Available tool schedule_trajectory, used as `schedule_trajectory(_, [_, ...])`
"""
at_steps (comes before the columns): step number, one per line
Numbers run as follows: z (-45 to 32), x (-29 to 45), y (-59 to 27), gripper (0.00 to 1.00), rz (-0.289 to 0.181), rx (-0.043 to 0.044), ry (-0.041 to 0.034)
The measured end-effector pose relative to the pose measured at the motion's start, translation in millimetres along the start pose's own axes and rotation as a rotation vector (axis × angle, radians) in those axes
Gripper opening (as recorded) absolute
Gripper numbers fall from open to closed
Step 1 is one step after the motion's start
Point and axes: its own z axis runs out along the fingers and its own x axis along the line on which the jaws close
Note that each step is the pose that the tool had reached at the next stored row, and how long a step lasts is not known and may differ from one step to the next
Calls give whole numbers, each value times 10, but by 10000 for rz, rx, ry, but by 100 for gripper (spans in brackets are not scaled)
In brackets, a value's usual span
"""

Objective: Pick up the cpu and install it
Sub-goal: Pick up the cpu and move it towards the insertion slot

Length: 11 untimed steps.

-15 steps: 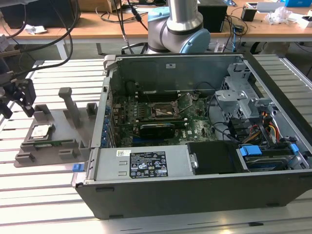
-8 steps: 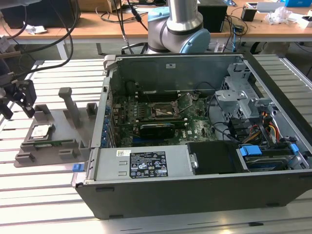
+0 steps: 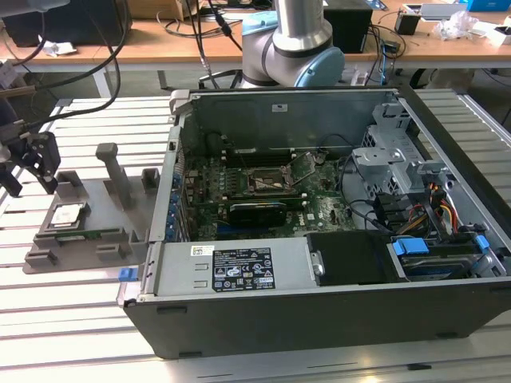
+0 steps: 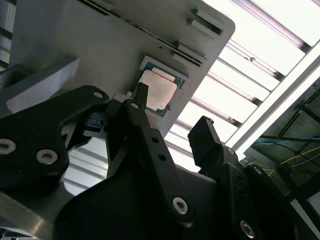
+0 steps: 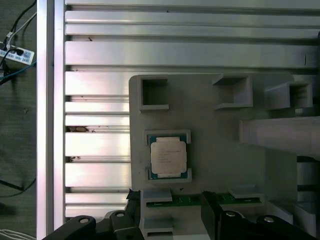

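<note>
On the slatted worktop (image 3: 80, 311), the cpu (image 3: 67, 214) lies in a grey plate (image 3: 96, 195) beside an open computer case (image 3: 319, 319); the claw (image 3: 30, 183) hangs near it, spread wide, empty.

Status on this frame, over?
Hand open, empty, hovering over fixture. Cpu flat in its nest, untouched. Nothing on top of it.

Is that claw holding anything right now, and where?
Nothing is held. The open end effector hovers near the cpu, which lies in the grey fixture plate.
</note>
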Motion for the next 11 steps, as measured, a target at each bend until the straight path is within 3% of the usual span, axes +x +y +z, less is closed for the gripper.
schedule_trajectory(11, [42,1,0,60,0,-1,-1])
